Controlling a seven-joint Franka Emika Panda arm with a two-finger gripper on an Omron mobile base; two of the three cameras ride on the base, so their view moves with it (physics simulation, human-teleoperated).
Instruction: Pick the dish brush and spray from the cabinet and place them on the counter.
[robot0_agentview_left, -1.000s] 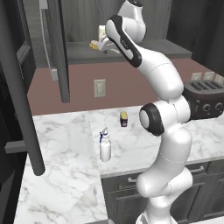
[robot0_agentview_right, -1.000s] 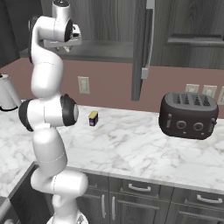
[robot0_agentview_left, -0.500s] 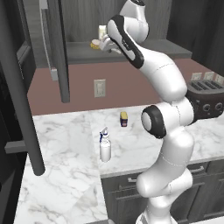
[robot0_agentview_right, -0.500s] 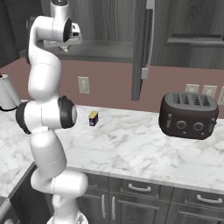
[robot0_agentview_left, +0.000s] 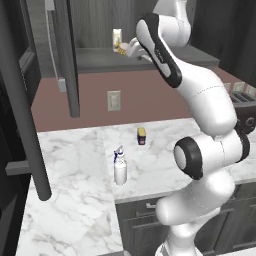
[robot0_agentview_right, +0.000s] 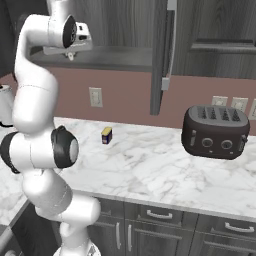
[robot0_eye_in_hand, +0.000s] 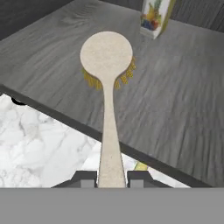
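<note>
The dish brush (robot0_eye_in_hand: 106, 54) is held just above the grey cabinet shelf (robot0_eye_in_hand: 175, 109), its round white head over yellow bristles and its long white handle reaching out past the shelf edge. My gripper (robot0_eye_in_hand: 110, 177) is shut on the end of that handle, one dark finger on each side. From the base, the gripper (robot0_agentview_left: 126, 48) is up at the shelf's front edge (robot0_agentview_left: 95, 59). The white spray (robot0_agentview_left: 120, 170) with its blue nozzle stands upright on the marble counter (robot0_agentview_left: 75, 160), below the open cabinet.
A small fruit-printed carton (robot0_eye_in_hand: 154, 15) stands on the shelf behind the brush head. The open dark cabinet door (robot0_agentview_left: 67, 55) hangs left of the hand. On the counter sit a small yellow-and-dark block (robot0_agentview_left: 142, 135) and a dark toaster (robot0_agentview_right: 215, 131).
The jaws have closed on the brush handle. The arm has moved back with the brush, and the spray and the block have not moved.
</note>
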